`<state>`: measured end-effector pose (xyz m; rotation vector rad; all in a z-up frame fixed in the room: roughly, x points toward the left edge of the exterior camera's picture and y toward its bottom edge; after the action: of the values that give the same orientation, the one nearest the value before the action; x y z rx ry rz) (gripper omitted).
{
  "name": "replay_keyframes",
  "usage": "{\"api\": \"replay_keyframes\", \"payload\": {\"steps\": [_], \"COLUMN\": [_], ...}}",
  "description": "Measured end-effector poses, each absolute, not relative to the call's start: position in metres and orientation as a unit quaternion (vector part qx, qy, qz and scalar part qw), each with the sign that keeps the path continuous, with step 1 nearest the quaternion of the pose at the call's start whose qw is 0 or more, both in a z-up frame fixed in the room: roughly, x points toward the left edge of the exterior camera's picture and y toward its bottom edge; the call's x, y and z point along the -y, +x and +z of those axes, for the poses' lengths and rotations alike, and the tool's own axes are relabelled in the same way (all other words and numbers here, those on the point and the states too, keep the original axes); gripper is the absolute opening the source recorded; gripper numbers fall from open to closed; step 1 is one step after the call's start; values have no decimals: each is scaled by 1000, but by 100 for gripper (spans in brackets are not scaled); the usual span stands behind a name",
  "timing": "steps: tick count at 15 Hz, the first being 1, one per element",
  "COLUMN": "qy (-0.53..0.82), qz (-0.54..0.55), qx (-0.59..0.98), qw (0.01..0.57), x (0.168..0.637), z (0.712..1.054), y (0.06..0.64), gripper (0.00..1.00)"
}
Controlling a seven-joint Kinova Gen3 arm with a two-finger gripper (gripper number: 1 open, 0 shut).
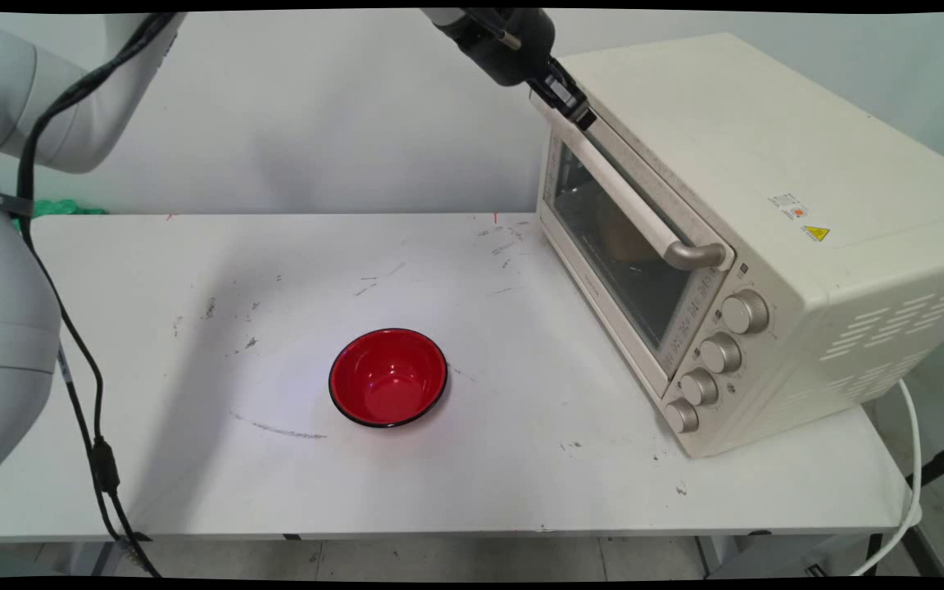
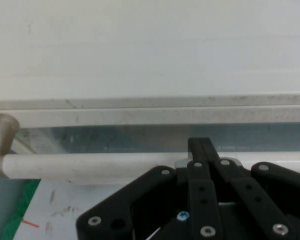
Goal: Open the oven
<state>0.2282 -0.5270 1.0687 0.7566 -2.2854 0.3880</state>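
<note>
One yellow warning sticker [image 1: 815,233] showed on the toaster oven [image 1: 775,246], its print unreadable. At upper centre the gripper [image 1: 570,105] sat closed at the oven's door handle [image 1: 628,197].

Wall: you see a plain pale wall [image 1: 316,106] behind the table.
Table: your white table [image 1: 521,475] is scuffed with dark marks.
Floor: grey floor [image 1: 439,561] shows below its near edge.

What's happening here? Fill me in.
The robot arm's gripper is up at the far end of the handle on the toaster oven, right at the top of its glass door. The door looks shut. A red bowl sits empty on the white table, apart from the oven.
</note>
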Motion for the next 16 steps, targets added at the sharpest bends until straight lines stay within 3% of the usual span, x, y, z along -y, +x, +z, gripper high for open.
{"api": "replay_keyframes", "payload": {"steps": [16], "qy": [294], "qz": [140], "qx": [886], "qw": [329], "x": [543], "z": [1036], "y": [203], "gripper": [0]}}
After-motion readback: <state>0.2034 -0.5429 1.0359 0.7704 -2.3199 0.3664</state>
